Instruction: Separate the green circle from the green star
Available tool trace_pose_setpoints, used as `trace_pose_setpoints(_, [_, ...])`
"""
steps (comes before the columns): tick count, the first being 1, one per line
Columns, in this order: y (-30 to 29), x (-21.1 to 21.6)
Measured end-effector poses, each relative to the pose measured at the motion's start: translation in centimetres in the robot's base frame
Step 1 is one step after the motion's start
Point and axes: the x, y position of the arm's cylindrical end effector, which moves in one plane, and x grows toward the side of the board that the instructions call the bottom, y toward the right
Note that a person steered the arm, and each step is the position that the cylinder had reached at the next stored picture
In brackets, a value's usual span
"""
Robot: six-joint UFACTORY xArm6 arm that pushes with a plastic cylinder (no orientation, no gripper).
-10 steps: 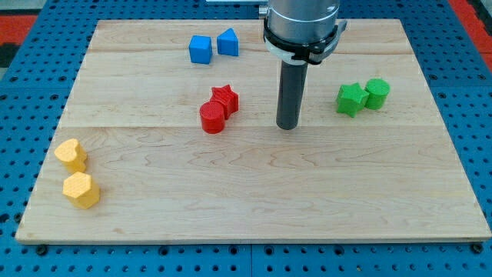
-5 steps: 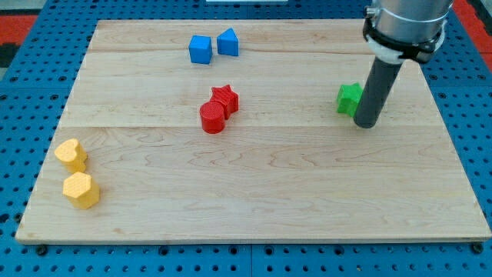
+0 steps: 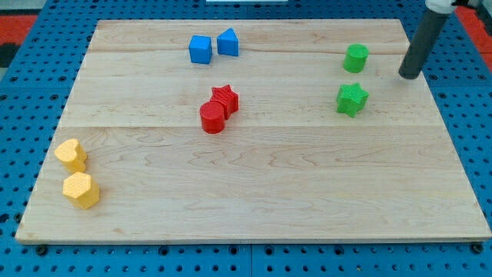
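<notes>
Green circle (image 3: 356, 58): is sitting near the view's top right of the wooden board (image 3: 254, 192), toward the view's top from the green star (image 3: 352, 99), with bare wood showing between the two.
Green star: is lying toward the view's bottom from the circle, not touching it.
My tip (image 3: 410, 75): is resting at the board's right edge, to the view's right of the green circle and apart from both green blocks; the rod ends plainly, with no jaws to spread or press together, and nothing is being held.
Task progress: judging by the gap, the separation is looking largely accomplished.
Handling of the circle: it is appearing small, rigid and light, so it is likely sliding readily on the smooth wood; a round side wall is tending to roll off a rod, so contact is best made squarely on the wall's middle.
Handling of the star: its points are offering uneven faces, so an off-centre push is likely turning it.
Red star (image 3: 226, 99) and red cylinder (image 3: 212, 118): are touching near the board's centre.
Blue cube (image 3: 201, 49) and blue triangular block (image 3: 227, 42): are sitting just beside each other at the view's top.
Yellow heart (image 3: 71, 155) and yellow hexagonal block (image 3: 81, 190): are lying close together at the view's bottom left.
</notes>
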Motion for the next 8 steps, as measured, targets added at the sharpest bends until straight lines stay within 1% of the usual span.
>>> trace_pose_setpoints(1, [-5.3, -0.9])
trace_pose_setpoints(2, [-7.7, -0.9])
trace_pose_setpoints(3, [-6.6, -1.7])
trace_pose_setpoints(4, [-6.8, -1.7])
trace_pose_setpoints(5, [-5.5, 0.8])
trace_pose_setpoints(7, [-21.8, 1.5])
trace_pose_setpoints(8, [-28.7, 2.3])
